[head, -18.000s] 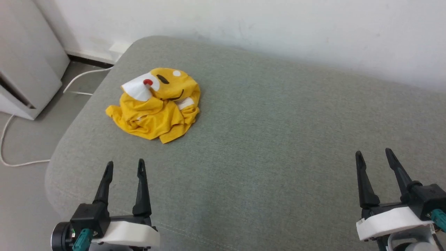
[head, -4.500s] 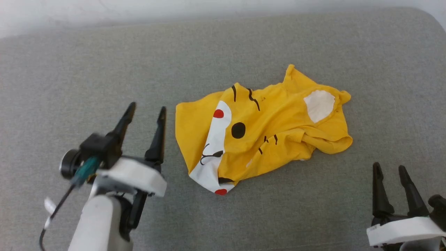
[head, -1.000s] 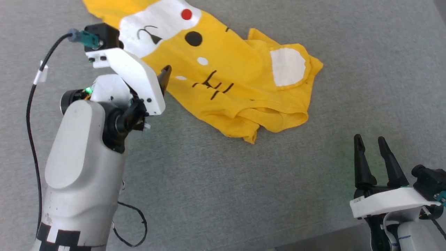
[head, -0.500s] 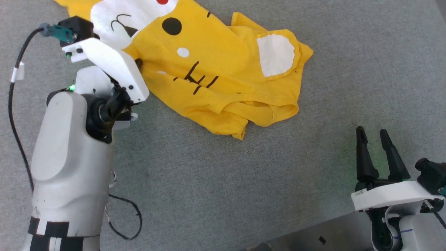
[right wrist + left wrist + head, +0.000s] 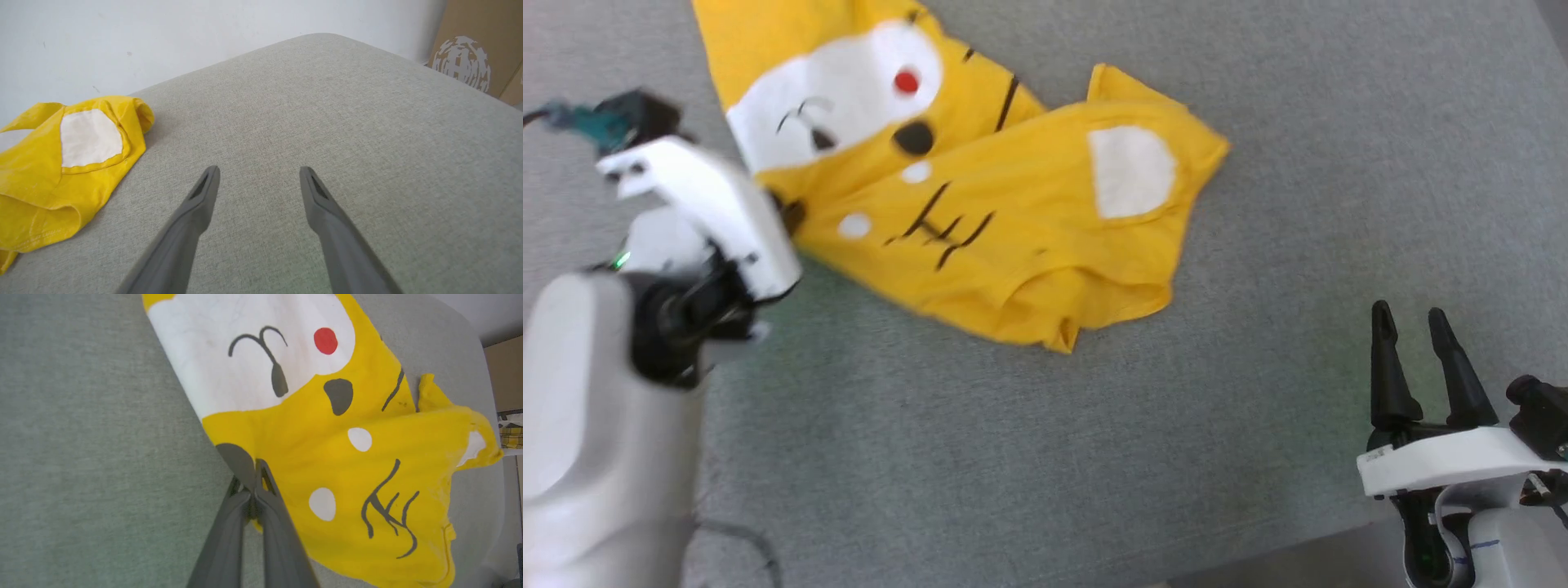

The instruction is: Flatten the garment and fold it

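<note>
- Head view: the yellow tiger-face T-shirt (image 5: pixel 1013 212) lies spread but wrinkled on the grey cushion (image 5: pixel 1176 457), from 11 to 1 o'clock. The left gripper (image 5: pixel 788 216), blurred at 9 o'clock, meets the T-shirt's left edge. The right gripper (image 5: pixel 1409 314) sits at 4 o'clock, fingers apart, well clear of the T-shirt.
- Left wrist view: the left gripper's fingers are pressed together, pinching the T-shirt's edge at a dark printed patch. The T-shirt stretches from 12 to 4 o'clock.
- Right wrist view: the right gripper's fingers stand apart over bare cushion, holding nothing. The T-shirt lies at 9 o'clock and a cardboard box (image 5: pixel 478 45) at 2 o'clock.
</note>
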### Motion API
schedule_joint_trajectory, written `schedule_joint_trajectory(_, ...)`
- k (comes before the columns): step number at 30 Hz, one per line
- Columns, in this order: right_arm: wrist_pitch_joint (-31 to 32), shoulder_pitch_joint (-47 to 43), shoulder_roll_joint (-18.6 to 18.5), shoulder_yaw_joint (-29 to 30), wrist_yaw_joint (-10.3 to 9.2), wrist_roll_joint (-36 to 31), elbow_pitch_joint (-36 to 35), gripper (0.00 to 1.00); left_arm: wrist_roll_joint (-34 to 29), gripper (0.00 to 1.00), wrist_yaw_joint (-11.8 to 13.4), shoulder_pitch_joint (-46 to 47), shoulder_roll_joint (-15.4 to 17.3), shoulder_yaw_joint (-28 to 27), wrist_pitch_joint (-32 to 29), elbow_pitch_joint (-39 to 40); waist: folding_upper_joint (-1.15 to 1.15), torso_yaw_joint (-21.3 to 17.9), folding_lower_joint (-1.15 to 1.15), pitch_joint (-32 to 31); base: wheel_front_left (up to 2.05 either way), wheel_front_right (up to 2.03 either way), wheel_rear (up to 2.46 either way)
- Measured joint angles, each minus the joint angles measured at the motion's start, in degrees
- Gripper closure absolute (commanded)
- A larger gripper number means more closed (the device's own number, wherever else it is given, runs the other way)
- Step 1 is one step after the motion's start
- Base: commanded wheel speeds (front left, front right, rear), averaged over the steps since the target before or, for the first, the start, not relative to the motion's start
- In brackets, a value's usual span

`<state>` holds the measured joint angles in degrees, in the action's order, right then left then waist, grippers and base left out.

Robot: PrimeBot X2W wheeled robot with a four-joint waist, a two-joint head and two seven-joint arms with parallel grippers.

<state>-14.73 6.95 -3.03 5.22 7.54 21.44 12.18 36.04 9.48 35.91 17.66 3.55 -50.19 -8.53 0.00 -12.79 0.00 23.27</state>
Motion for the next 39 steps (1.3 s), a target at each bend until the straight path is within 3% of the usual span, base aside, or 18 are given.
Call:
schedule_joint_trajectory(4, 0.00, -0.19, 0.00, 0.15, 0.00, -0.46, -0.02, 0.00, 0.18, 1.00, 1.29, -5.25, 4.34, -2.04, -3.53, 4.15, 0.00, 1.16, 0.00, -1.08, 0.00, 0.00, 0.00)
schedule_joint_trajectory(9, 0.00, -0.23, 0.00, 0.34, 0.00, -1.13, -0.02, 0.00, -2.59, 1.00, 3.35, -10.02, 6.95, -4.35, 0.07, 6.02, 0.00, 2.27, 0.00, -1.73, 0.00, 0.00, 0.00)
schedule_joint_trajectory(11, 0.00, -0.25, 0.01, 0.33, 0.00, -1.42, 0.00, 0.00, -2.83, 0.00, 4.44, -10.92, 5.76, -5.53, 3.55, 5.82, 0.00, 2.57, 0.00, -1.98, 0.00, 0.00, 0.00)
schedule_joint_trajectory(16, 0.00, -0.39, -0.01, 0.38, 0.00, -1.91, 0.03, 0.00, -0.82, 0.00, 3.82, -11.12, 0.48, -6.81, 11.66, 5.43, 0.00, 3.20, 0.00, -2.95, 0.00, 0.00, 0.00)
schedule_joint_trajectory(22, 0.00, -1.01, 0.00, 0.64, 0.00, -2.33, 0.02, 0.00, -0.87, 0.00, 0.83, -11.11, -1.64, -7.09, 21.15, 9.47, 0.00, 3.91, 0.00, -4.41, 0.00, 0.00, 0.00)
schedule_joint_trajectory(26, 0.00, -1.86, 0.01, 0.91, 0.00, -2.43, 0.01, 0.00, -4.64, 0.00, -0.90, -12.32, -2.16, -6.72, 30.99, 15.47, 0.00, 4.51, -0.01, -5.35, 0.00, 0.00, 0.00)
schedule_joint_trajectory(34, 0.00, -2.75, 0.01, 1.52, 0.00, -3.38, -0.47, 0.00, -12.13, 0.00, -2.45, -24.63, -7.08, -4.65, 53.90, 21.12, 0.00, 5.88, -0.01, -6.59, 0.00, 0.00, 0.00)
schedule_joint_trajectory(39, 0.00, -3.74, 0.01, 1.59, 0.00, -3.81, -0.56, 0.00, -15.74, 0.00, -3.22, -34.84, -9.85, -1.80, 62.96, 19.98, 0.00, 6.32, -0.01, -7.64, 0.00, 0.00, 0.00)
